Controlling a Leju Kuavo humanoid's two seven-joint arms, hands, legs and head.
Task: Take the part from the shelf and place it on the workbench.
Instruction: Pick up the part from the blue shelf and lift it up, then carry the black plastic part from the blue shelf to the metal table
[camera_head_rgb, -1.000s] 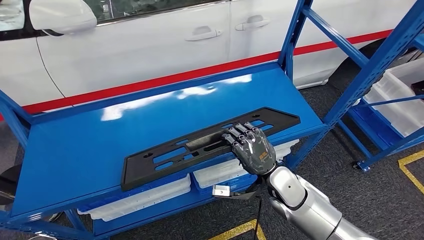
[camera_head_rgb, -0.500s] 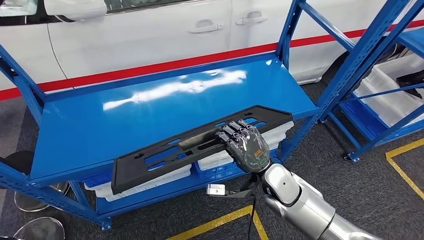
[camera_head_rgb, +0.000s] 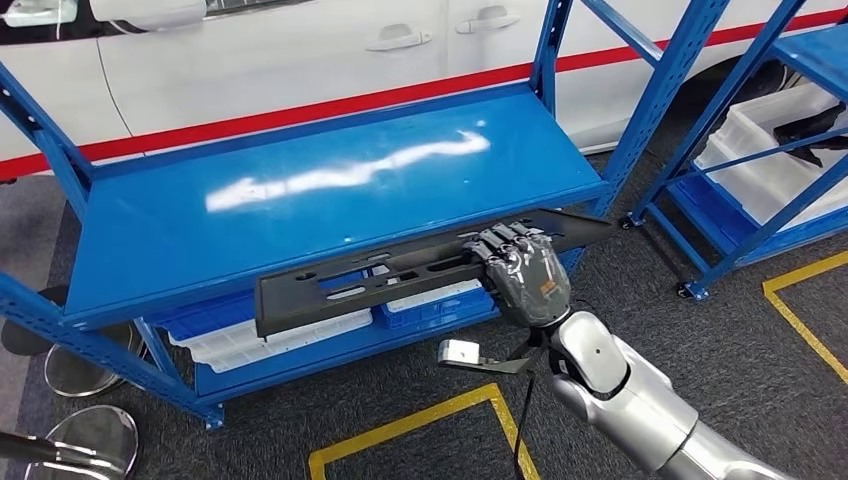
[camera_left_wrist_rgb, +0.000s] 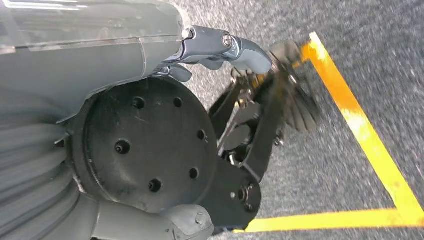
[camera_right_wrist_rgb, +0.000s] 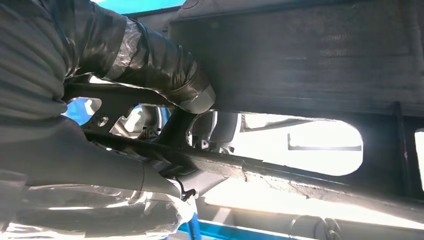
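While gripping the black part (camera_head_rgb: 400, 272) off the blue shelf (camera_head_rgb: 200, 240): right hand (camera_head_rgb: 520, 275), fingers curled over its edge; left fingers unclear.

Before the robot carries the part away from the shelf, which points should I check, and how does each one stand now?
1. Right hand grips the part: ok, fingers wrap over its edge in the head view, and the right wrist view shows them through a slot.
2. Part free of the shelf: ok, all of it is out in front of the front edge.
3. Part level: cannot tell; it is gripped nearer one end, so the long free end may sag.
4. Upright clear of the part's right tip: cannot tell, they look close.
5. Left hand free: ok, it hangs over the floor, holding nothing.
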